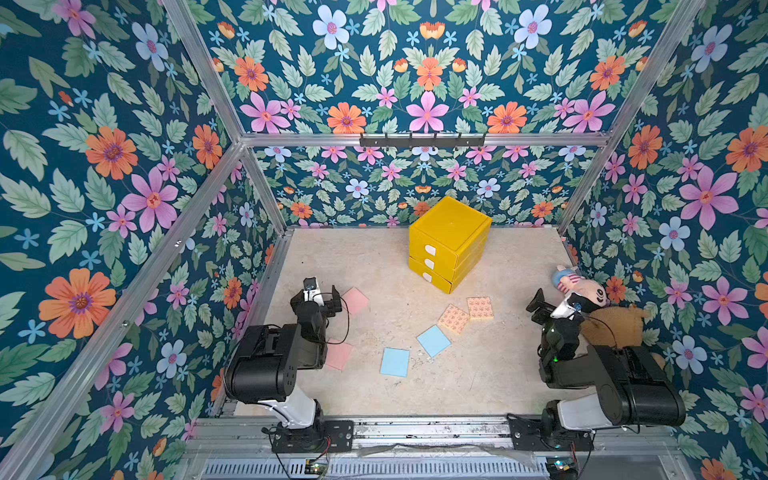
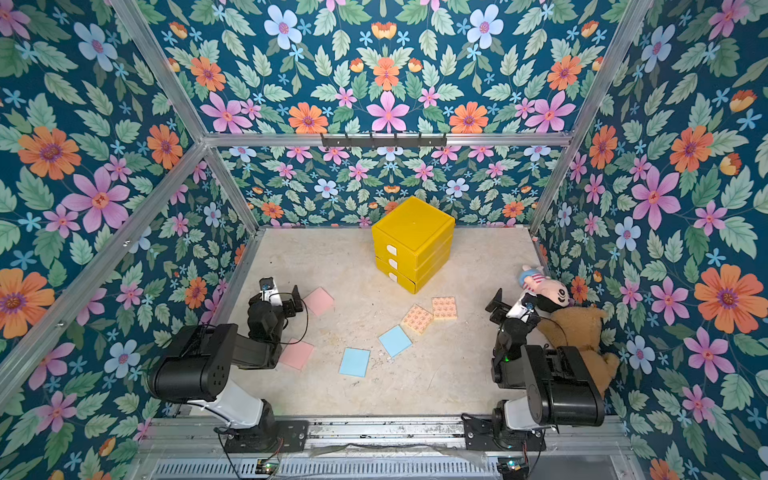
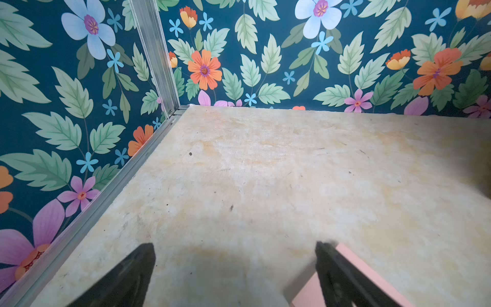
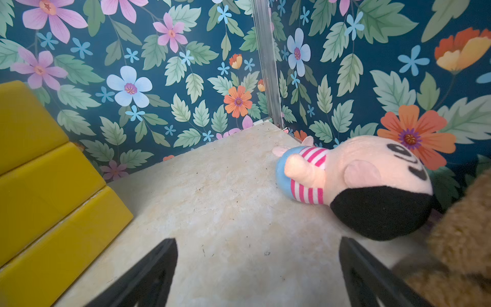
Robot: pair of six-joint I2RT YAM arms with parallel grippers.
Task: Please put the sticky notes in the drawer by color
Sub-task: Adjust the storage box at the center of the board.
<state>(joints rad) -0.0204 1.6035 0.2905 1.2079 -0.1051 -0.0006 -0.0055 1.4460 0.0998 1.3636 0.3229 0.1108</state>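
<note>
Left gripper (image 3: 235, 247): well left of the drawer cabinet (image 1: 449, 245), jaws spread wide, empty, low over the table (image 1: 478, 374)
Pink notes: back pink note (image 1: 355, 300) just beside the left gripper; front pink note (image 1: 338, 355) partly under the left arm; both front-left of the cabinet
Blue notes: left blue note (image 1: 395, 362) and right blue note (image 1: 433, 340) lie flat in front of the cabinet, near each other but apart
Cabinet: yellow, three stacked drawers with white tabs, near the back wall
Patterned notes: left patterned note (image 1: 453, 319) and right patterned note (image 1: 479, 308) touch, just in front of the cabinet
Right gripper (image 4: 257, 240): well right of the cabinet, jaws spread wide, empty
Toys: doll (image 1: 582, 286) and teddy bear (image 1: 619, 326), right of the cabinet, beside the right gripper
</note>
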